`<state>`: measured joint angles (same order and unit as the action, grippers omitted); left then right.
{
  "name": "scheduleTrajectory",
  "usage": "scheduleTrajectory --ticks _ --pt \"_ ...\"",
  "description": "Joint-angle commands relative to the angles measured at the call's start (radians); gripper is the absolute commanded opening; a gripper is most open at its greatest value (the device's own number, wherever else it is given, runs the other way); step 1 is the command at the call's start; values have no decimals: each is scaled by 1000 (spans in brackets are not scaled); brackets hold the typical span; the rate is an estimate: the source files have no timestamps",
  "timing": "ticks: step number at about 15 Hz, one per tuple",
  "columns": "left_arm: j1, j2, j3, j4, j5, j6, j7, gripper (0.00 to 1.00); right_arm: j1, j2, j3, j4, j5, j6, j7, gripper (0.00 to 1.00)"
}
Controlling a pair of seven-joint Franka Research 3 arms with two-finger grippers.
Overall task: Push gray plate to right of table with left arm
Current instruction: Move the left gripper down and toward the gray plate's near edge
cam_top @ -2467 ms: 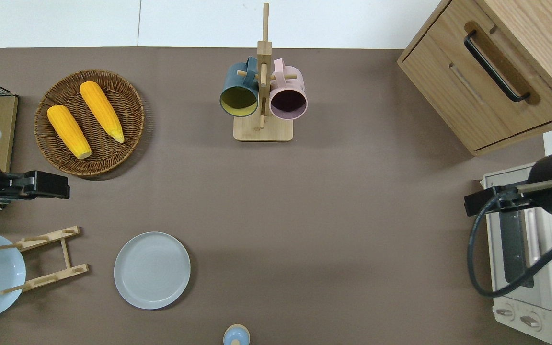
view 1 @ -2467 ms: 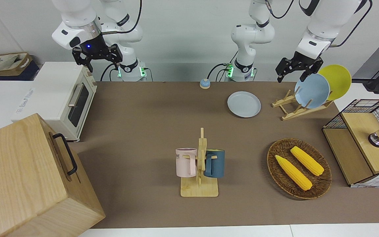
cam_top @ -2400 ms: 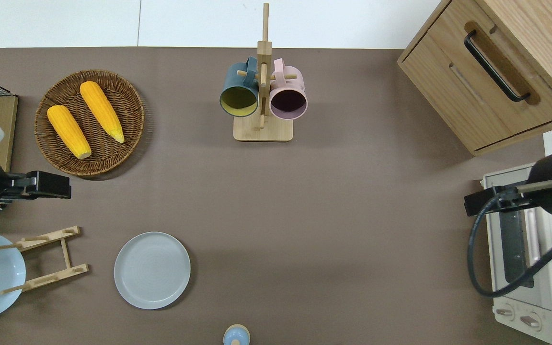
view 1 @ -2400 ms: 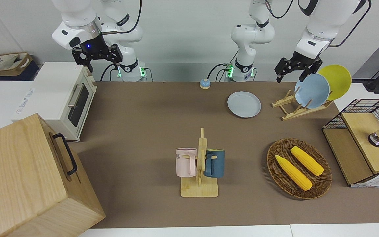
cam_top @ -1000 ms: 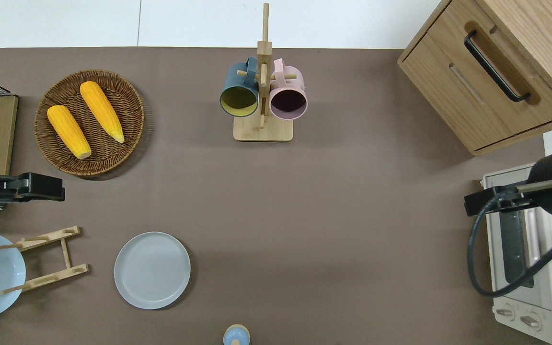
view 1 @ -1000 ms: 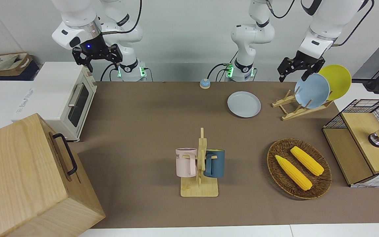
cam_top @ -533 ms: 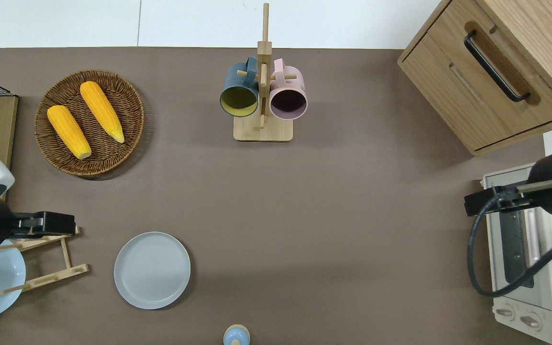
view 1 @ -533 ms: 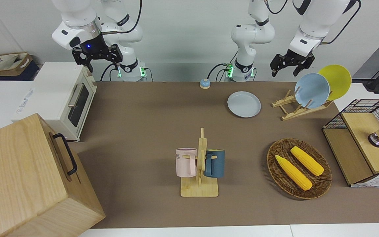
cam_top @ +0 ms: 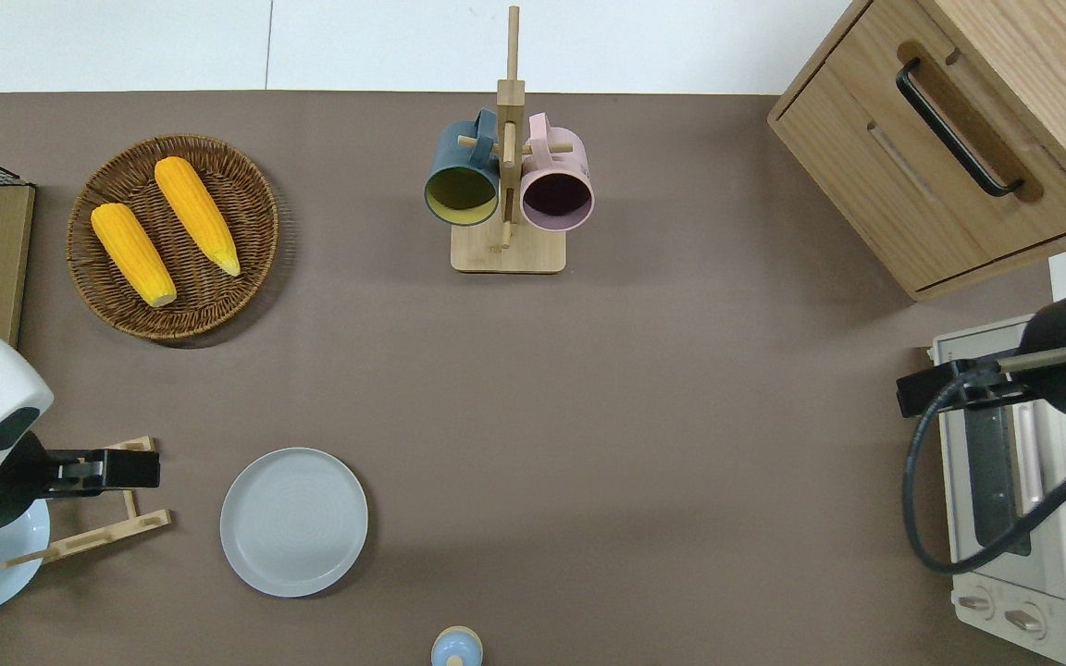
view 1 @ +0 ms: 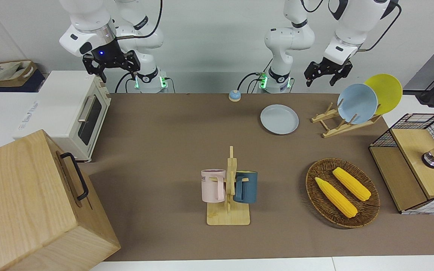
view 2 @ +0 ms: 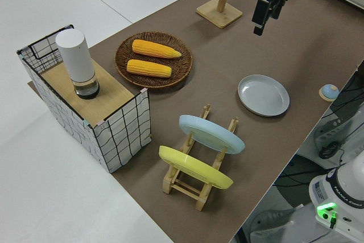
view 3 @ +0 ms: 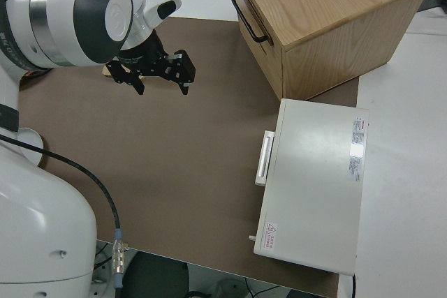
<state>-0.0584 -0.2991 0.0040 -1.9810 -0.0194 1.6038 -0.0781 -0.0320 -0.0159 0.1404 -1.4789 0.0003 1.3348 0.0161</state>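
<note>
The gray plate (view 1: 279,119) lies flat on the table's brown mat (view 1: 164,150), close to the robots' edge; it also shows in the overhead view (cam_top: 293,522) and the left side view (view 2: 264,95). My left gripper (view 1: 320,79) is open and empty, up in the air. In the overhead view the left gripper (cam_top: 146,469) is over the wooden plate rack (cam_top: 80,546), beside the gray plate toward the left arm's end, not touching it. My right gripper (view 1: 117,73) is open and parked.
The plate rack holds a sky-blue plate (view 1: 357,103) and a yellow plate (view 1: 386,90). A wicker basket (view 1: 311,180) holds two corn cobs. A mug rack (view 1: 229,214) stands mid-table. A wooden cabinet (view 1: 25,203) and toaster oven (view 1: 70,113) stand at the right arm's end. A small bell (view 1: 234,95) sits beside the gray plate.
My left gripper has moved from over the bare mat by the basket to over the plate rack, closer to the gray plate. The plate and the right arm have not moved.
</note>
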Motion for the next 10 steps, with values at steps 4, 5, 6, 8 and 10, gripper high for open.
scheduleTrajectory --ticks 4,5,6,8,10 --pt "-9 -98 1 -208 18 157 -6 998 -19 -2 16 9 4 -16 13 983" --pt "-9 -104 1 -229 18 175 -6 995 -20 -2 16 9 4 -16 13 983" --pt "-9 -109 -1 -257 18 195 -6 998 -19 -2 16 9 4 -16 13 983" --pt "-18 -130 1 -315 18 240 -6 995 -20 -2 16 9 4 -16 12 983" --pt "-23 -141 1 -358 18 271 -6 995 -19 -2 16 9 4 -16 13 983"
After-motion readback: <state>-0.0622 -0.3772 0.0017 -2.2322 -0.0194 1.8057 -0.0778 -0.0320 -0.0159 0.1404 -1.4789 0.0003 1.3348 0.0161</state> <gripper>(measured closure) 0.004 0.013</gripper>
